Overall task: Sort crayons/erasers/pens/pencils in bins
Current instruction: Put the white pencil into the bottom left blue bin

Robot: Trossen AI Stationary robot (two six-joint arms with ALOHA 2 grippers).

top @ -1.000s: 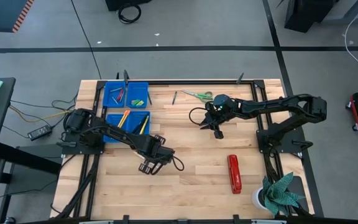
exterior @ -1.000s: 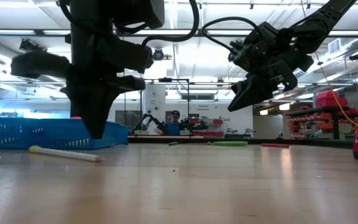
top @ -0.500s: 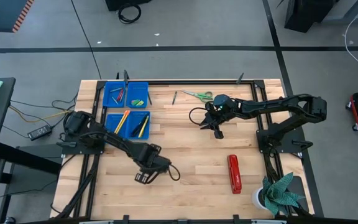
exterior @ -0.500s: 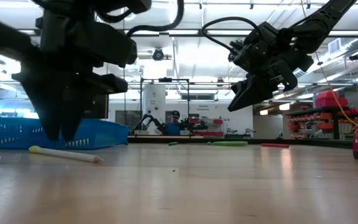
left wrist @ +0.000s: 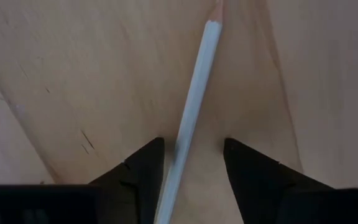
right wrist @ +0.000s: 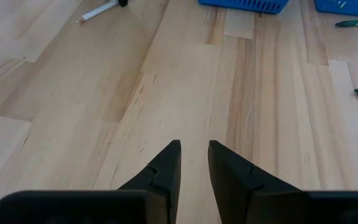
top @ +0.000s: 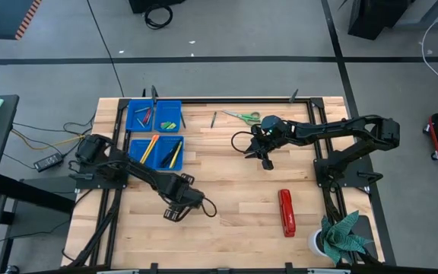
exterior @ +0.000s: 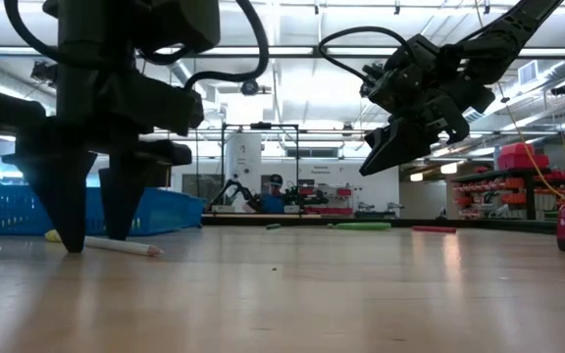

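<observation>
A: From overhead, we see the left gripper (top: 175,214) low over the front-left part of the wooden table (top: 234,228), with the blue bins (top: 156,133) well behind it, toward the arm's base. The right gripper (top: 263,160) hangs above mid-table; scissors (top: 242,116) lie behind it and a red stapler (top: 286,212) in front of it.

B: At table height, we find the left gripper (exterior: 91,235) with its fingers parted, tips down at the tabletop on either side of a white pencil (exterior: 103,243). The pencil lies flat, and one blue bin (exterior: 96,210) stands just behind. The right gripper (exterior: 373,162) hangs in the air, well apart from it, nothing between its fingers.

A: Through the left wrist camera, we see the white pencil (left wrist: 191,112) running between the two dark fingers (left wrist: 143,177), a gap showing on each side; the gripper is spread, not clamped.

B: The right wrist camera shows us that arm's fingers (right wrist: 166,165) a little apart over bare wood, holding nothing. Far ahead we see the same pencil's tip (right wrist: 98,12), a bin's edge (right wrist: 244,5) and two dark pens (right wrist: 356,23).
</observation>
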